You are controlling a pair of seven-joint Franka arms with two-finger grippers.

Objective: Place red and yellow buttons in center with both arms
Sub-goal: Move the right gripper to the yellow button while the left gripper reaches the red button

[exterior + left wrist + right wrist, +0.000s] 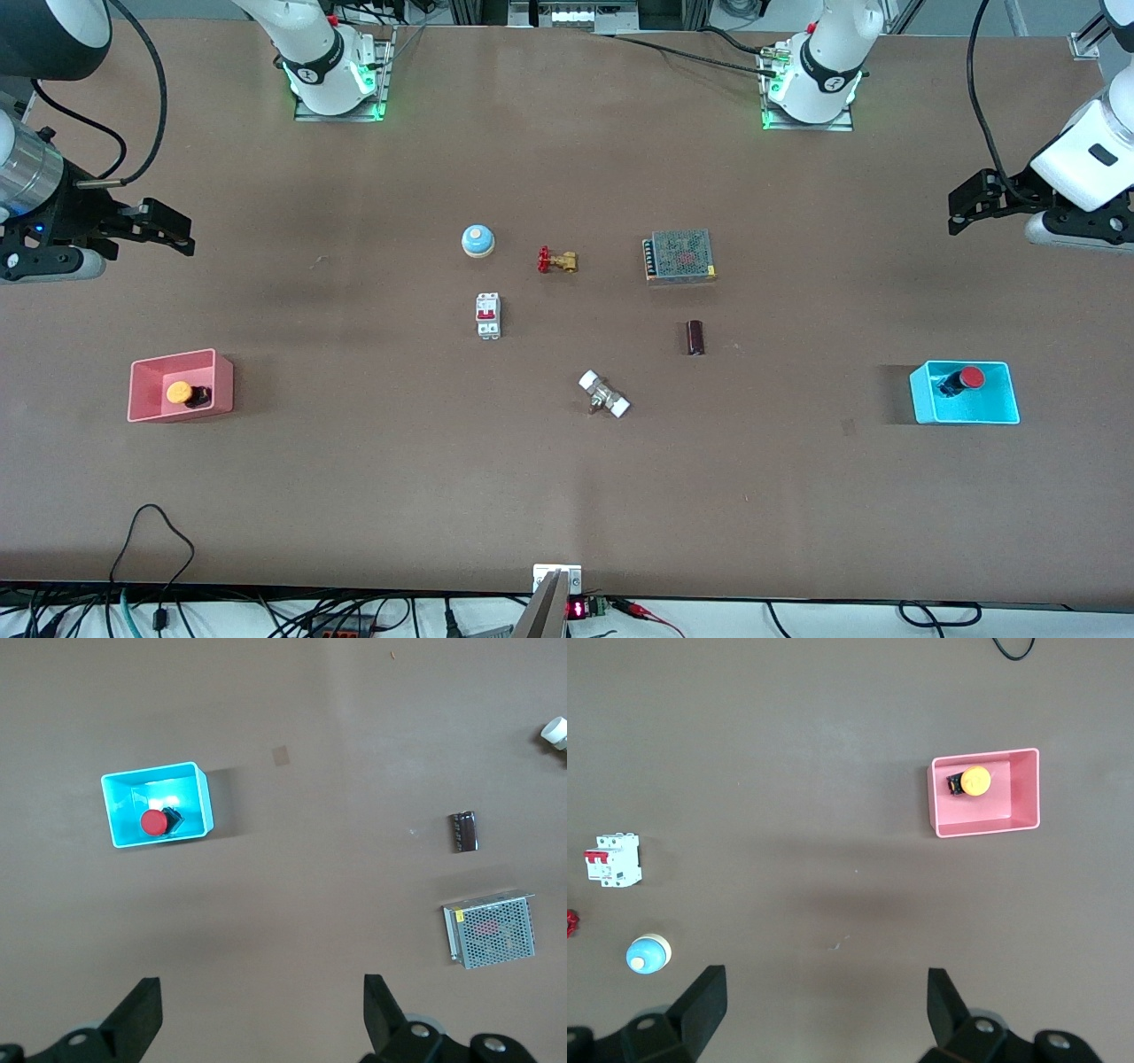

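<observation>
The yellow button (182,392) lies in the pink tray (173,359) at the right arm's end of the table. It also shows in the right wrist view (975,780). The red button (970,378) lies in the cyan tray (966,419) at the left arm's end, and shows in the left wrist view (154,822). My right gripper (184,235) hangs open and empty over bare tabletop, apart from the pink tray. My left gripper (955,213) hangs open and empty over bare tabletop, apart from the cyan tray. The table's center (567,328) is brown tabletop among small parts.
Around the center lie a pale-blue dome (477,240), a brass valve with a red handle (558,260), a white circuit breaker (488,315), a mesh-covered power supply (679,255), a dark cylinder (695,338) and a white-ended metal fitting (604,394).
</observation>
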